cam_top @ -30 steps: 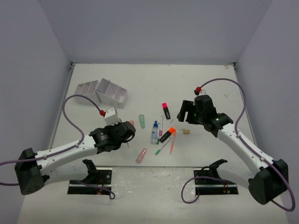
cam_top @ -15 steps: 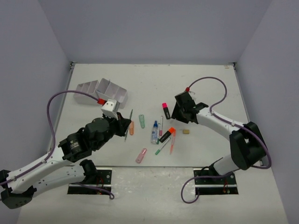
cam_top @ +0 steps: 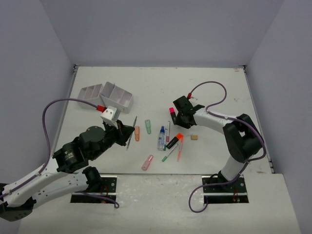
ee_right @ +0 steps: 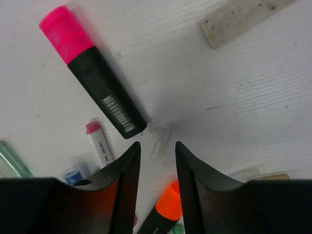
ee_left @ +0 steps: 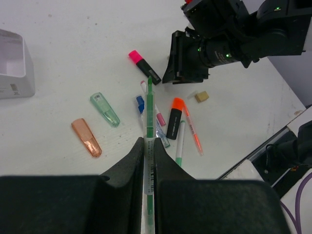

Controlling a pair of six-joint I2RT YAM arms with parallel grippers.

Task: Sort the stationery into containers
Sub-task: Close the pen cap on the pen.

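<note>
Sorting barely begun: one pen lifted, nothing in the organiser yet.

At far left, the white organiser [cam_top: 117, 103] shows no item in its compartments. Just right of it and nearer the arm bases, the left gripper [ee_left: 148, 146] is clamped tight on a thin green pen [ee_left: 150, 112], apparently clear of the table. Further right of the organiser lies the unsorted spread: blue-capped bottle [cam_top: 161, 138], highlighters, pens, tan eraser [cam_top: 194, 138]. Furthest from the organiser, the right gripper [ee_right: 157, 144] hangs low, jaws narrowly apart astride a small clear cap [ee_right: 160, 140], gripping nothing, beside the pink highlighter [ee_right: 92, 73].
</note>
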